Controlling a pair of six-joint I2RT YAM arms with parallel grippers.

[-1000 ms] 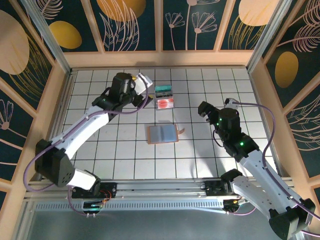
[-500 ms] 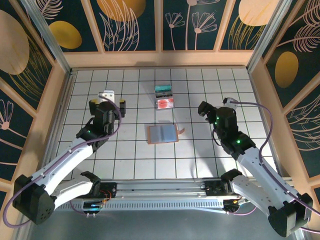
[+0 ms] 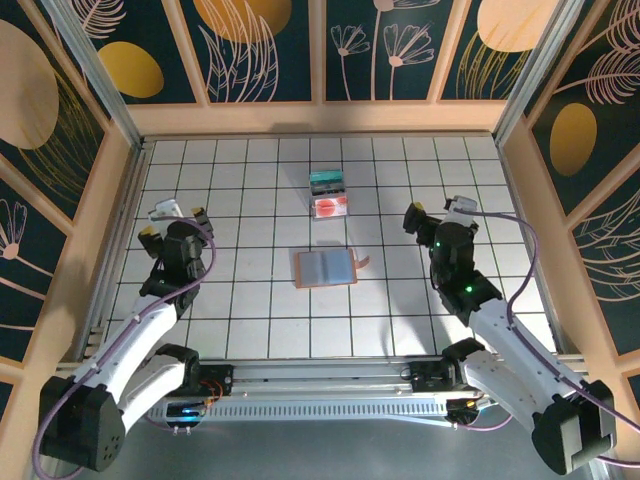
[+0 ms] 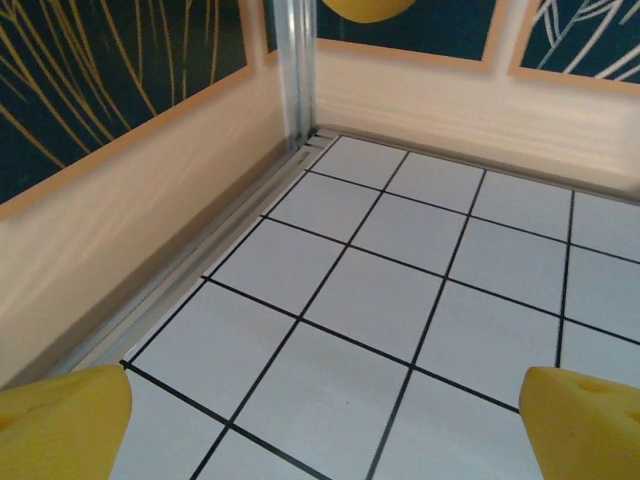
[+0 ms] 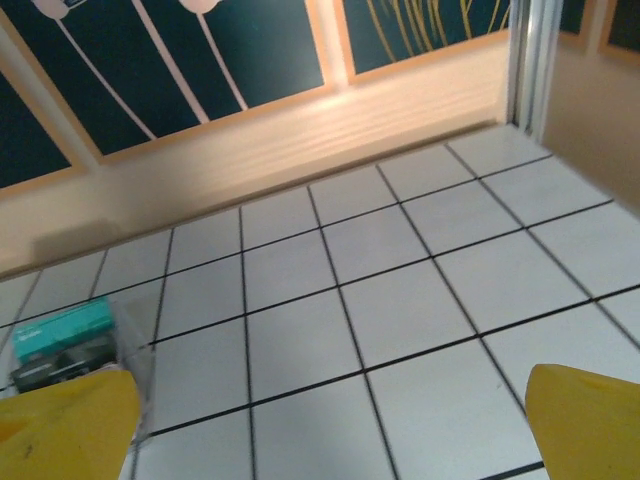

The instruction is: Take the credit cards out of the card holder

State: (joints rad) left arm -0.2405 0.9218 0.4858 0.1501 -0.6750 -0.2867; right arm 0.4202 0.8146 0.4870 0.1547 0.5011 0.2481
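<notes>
Top camera looks down; wrist cameras, seemingly low, skim the same table (image 3: 250, 300).

The left arm (image 3: 128, 345), at lower left of the top view, has white shells between black joint housings. The right arm (image 3: 512, 335), at lower right, is built alike. A lilac cable (image 3: 208, 250) runs along each arm, and small green lights (image 3: 466, 290) glow on the black housings. Black bases sit on a silver rail (image 3: 320, 375). The left gripper (image 3: 175, 222) and right gripper (image 3: 437, 212) carry white camera blocks. In the wrist views, blunt yellow fingertips (image 4: 60, 420) (image 5: 65, 425) fill the lower corners.
</notes>
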